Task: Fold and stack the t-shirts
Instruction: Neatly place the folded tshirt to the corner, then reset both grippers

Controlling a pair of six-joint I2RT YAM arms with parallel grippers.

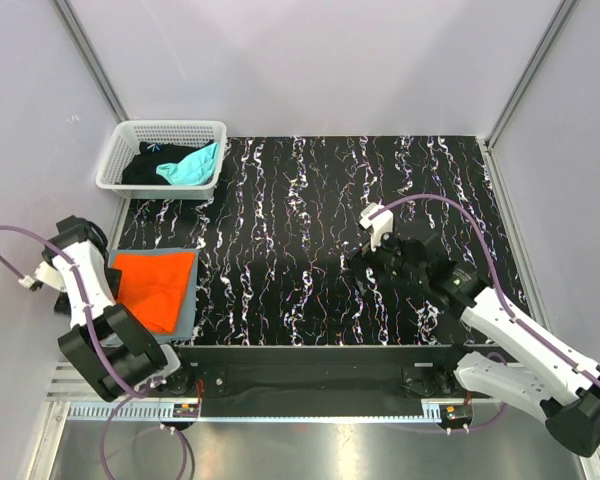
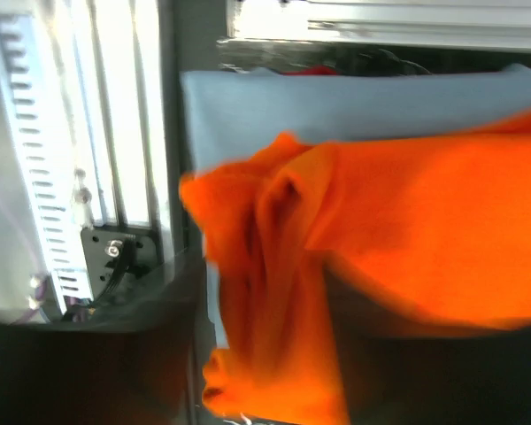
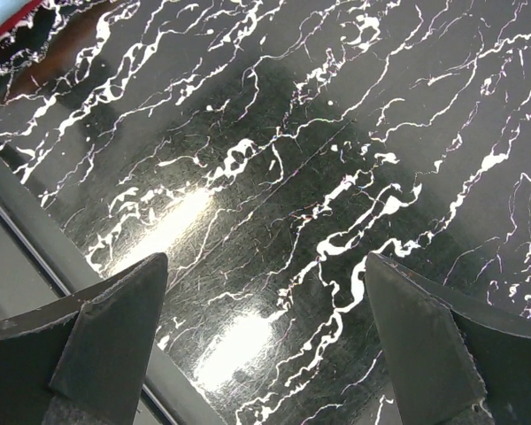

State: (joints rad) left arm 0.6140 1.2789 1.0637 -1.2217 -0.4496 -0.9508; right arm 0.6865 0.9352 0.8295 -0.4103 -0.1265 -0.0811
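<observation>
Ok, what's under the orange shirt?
A grey-blue shirt lies flat under the orange shirt, with its edges showing around it. Something red beneath the grey-blue one peeks out at the edge.

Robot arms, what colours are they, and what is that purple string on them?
Both the left arm and the right arm have white shells with chunky black joints. The purple string is a thin cable, and one loops along each arm. The right gripper has two dark grey, wedge-shaped fingers.

Table centre open, basket, t-shirts along left
</observation>
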